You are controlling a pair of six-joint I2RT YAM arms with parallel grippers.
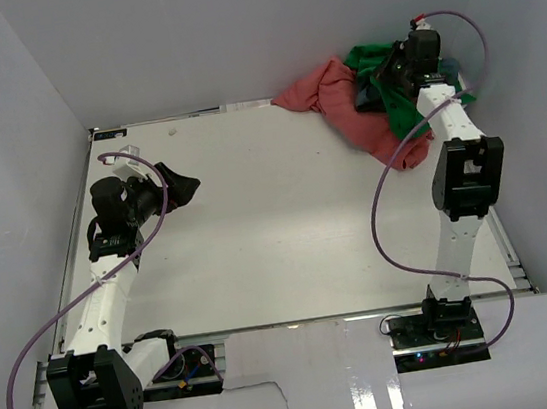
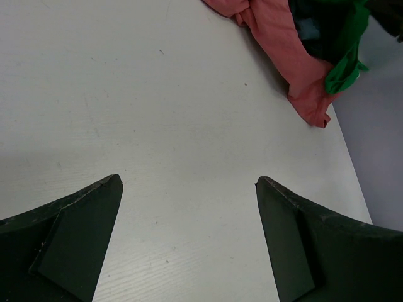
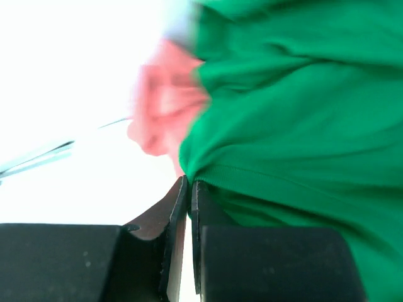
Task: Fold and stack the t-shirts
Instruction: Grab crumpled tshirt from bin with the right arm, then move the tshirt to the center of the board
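In the top view the left gripper (image 1: pixel 183 188) hangs over the white table (image 1: pixel 276 224) at about 9 o'clock, its fingers pointing toward 3 o'clock. Its wrist view shows the left gripper (image 2: pixel 189 182) released, the jaws spread wide with only bare tabletop between them and nothing in their hold.

The shirts lie in one rumpled heap at the table's far corner, about 1 o'clock, well apart from the left gripper. The salmon-pink t-shirt (image 1: pixel 335 95) makes up the heap's 9 o'clock side and trails a strip toward 5 o'clock. The green t-shirt (image 1: pixel 405 112) lies over it on the 3 o'clock side. A dark patch of the grey-blue t-shirt (image 1: pixel 368 98) shows between the two.

The right gripper (image 1: pixel 391 66) is raised above the heap, reaching toward 11 o'clock. Its blurred wrist view shows the right gripper (image 3: pixel 189 185) clenched to a thin slit on the hem of the green t-shirt (image 3: pixel 302 94), with the salmon-pink t-shirt (image 3: pixel 167 100) behind at 10 o'clock
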